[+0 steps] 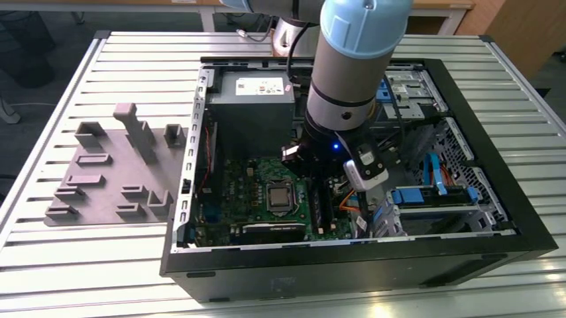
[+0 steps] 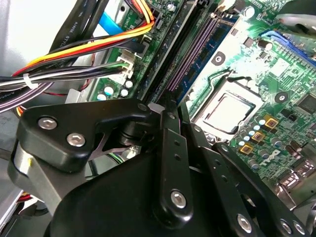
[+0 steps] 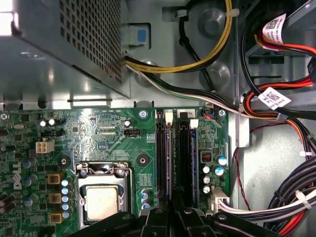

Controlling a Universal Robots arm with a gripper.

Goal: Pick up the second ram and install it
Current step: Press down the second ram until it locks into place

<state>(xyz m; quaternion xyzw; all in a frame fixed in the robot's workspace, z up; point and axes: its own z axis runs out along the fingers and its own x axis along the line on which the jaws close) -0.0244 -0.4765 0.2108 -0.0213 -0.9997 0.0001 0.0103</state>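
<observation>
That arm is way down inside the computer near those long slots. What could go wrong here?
The gripper sits right over the memory slots; a slight misalignment could jam or bend the stick rather than seat it. The bundled cables run close beside the slots and could snag. The processor next to them could get knocked.

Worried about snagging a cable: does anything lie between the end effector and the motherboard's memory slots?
Nothing visible does. In the first wrist view the memory slots lie uncovered just beyond the end effector; the cable bundle runs beside the motherboard, off them.
</observation>
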